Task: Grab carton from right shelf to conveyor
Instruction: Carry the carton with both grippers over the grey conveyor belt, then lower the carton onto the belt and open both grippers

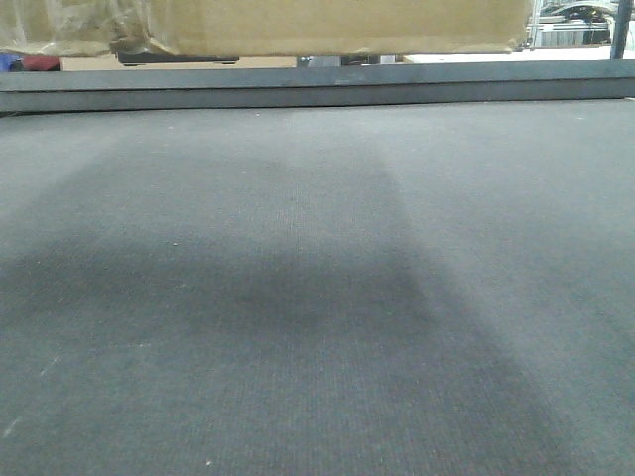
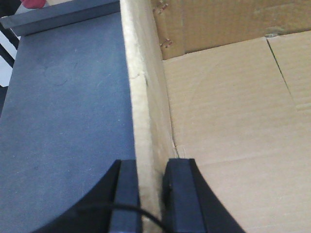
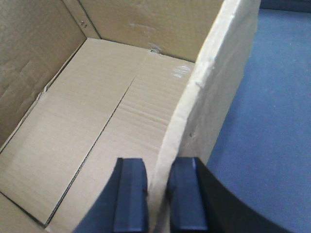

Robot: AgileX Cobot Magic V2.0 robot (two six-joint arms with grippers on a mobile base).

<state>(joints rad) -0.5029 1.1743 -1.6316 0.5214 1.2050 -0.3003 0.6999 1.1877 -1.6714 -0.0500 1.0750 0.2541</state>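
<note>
We hold the carton [image 1: 337, 25] at twelve o'clock, seemingly above the conveyor [image 1: 317, 297]; left claw [image 2: 152, 170] and right claw [image 3: 157, 167] each pinch a wall (opposite ones); next we lower it level.

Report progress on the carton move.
Done: the left end effector and right end effector clamp opposite walls of the carton. In hand: it appears to hang over the conveyor, casting a shadow on the belt. Remaining: lower it and release.
</note>
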